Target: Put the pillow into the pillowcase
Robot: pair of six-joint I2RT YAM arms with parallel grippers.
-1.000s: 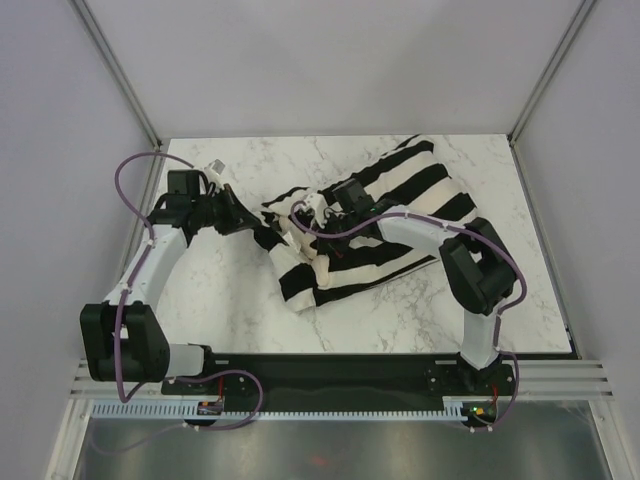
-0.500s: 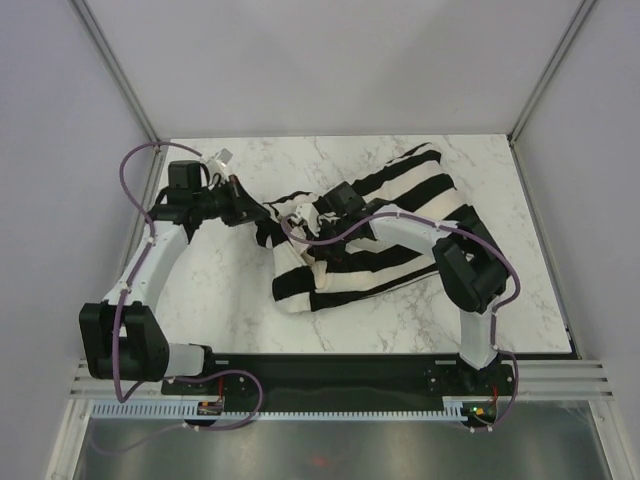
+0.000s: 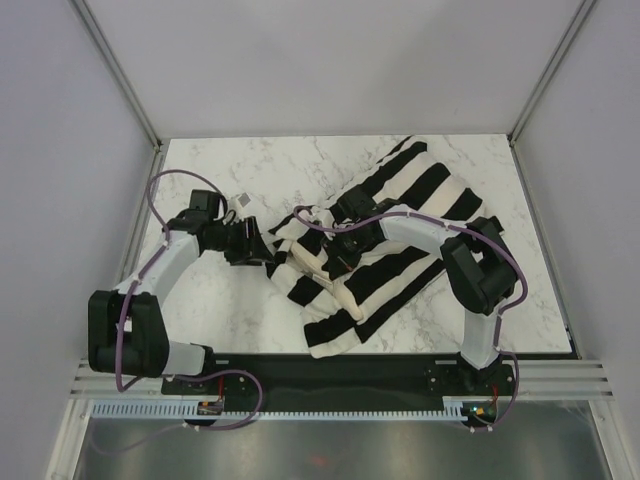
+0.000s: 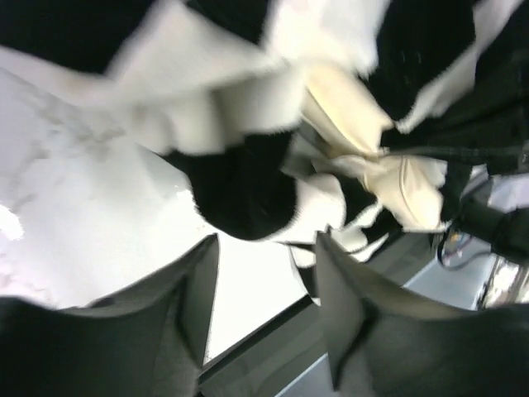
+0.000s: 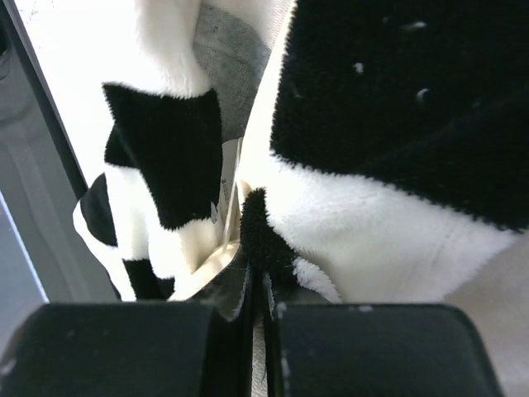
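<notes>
On the marble table (image 3: 210, 310) we see the striped pillowcase (image 3: 400, 250) lying slantwise, one end near the far right corner and the other reaching toward the near edge. It is rumpled and bunched at its left side. The cream pillow (image 3: 345, 298) shows only as a narrow strip poking out of the folds at that left side; the striped cloth covers the rest of it. Our left gripper (image 3: 262, 250) sits low at the left edge of the cloth. From the left wrist we see its fingers (image 4: 186, 310) spread wide, with bare table showing in the gap between them. A black lobe of the pillowcase (image 4: 248, 194) hangs just beyond the tips, and nothing is gripped. In that same view a cream fold of the pillow (image 4: 397, 178) lies further off among the stripes. Our right gripper (image 3: 335, 262) reaches in from the right over the middle of the bundle. From the right wrist we see its fingers (image 5: 372, 347) pressed together on a black and white edge of the pillowcase (image 5: 364, 124). A thin cream edge (image 5: 207, 263) lies just beside the pinch, and we cannot tell whether it is caught as well.
</notes>
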